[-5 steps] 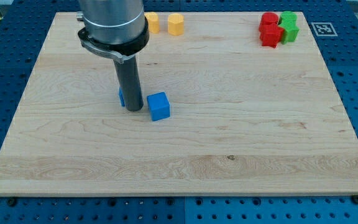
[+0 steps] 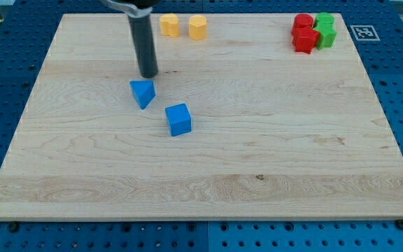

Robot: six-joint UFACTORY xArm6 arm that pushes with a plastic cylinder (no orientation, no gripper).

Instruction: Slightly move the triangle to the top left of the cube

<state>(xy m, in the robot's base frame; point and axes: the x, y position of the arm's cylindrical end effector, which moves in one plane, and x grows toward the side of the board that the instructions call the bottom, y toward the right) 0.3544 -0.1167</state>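
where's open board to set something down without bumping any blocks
Free: the whole lower half below the blue cube, and the middle stretch between the yellow blocks and the red and green cluster. Crowded: around the blue triangle, just in front of my tip.

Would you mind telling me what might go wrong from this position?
My tip sits just behind the blue triangle. A push downward could send the triangle toward the view's bottom, off its spot at the top left of the blue cube. A slanted push might knock it into the cube.
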